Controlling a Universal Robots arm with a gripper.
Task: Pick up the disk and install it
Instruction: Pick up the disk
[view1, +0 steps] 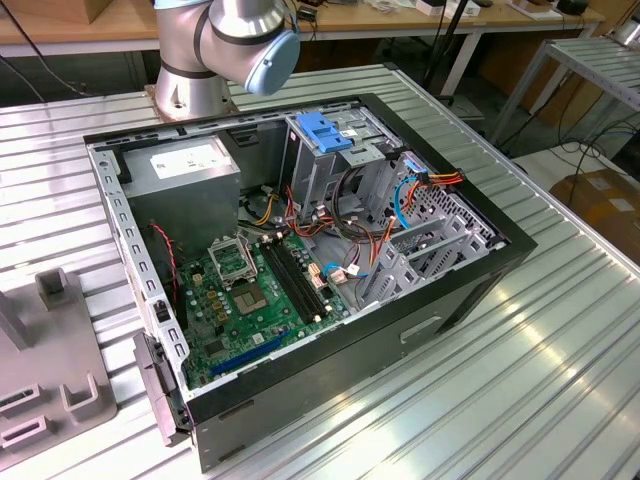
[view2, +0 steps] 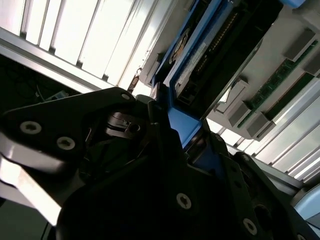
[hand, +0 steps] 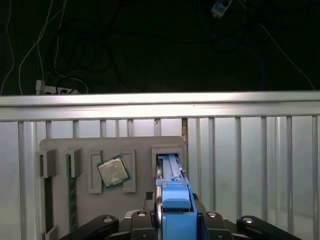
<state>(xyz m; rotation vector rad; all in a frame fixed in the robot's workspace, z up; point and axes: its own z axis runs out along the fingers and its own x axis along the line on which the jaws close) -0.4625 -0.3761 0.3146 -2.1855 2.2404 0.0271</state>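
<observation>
Found a ribbed aluminium table (view1: 560, 360) under everything, pale and glossy, with wooden workbenches (view1: 60, 25) behind it and a cardboard box (view1: 605, 200) on the floor at the exterior view's right. Saw there an open computer case (view1: 500, 250) lying on its side on the table, motherboard (view1: 260, 300) bared, a blue latch (view1: 325, 132) atop the drive cage, and the arm (view1: 225, 40) rising just behind the case. Noted a grey holder tray (view1: 50, 390) at the exterior view's left, well apart from the case.

Learned the tray's load from the first wrist view — a processor chip (hand: 113, 171) lying flat between two ribs, memory sticks (hand: 72, 195) upright in narrow slots, and the disk (hand: 174, 197) standing on edge, its far end reaching into a slot of the tray (hand: 140, 150). Also saw the table's edge and a dark floor strewn with cables (hand: 75, 50) beyond it.

Found the gripper (hand: 175, 220) pinching the disk by its blue rail, black fingers pressed to either side. Got from the second wrist view a closer look at that grip (view2: 182, 135) — plus the disk's row of gold contacts and the green memory sticks (view2: 280, 80) nearby.
</observation>
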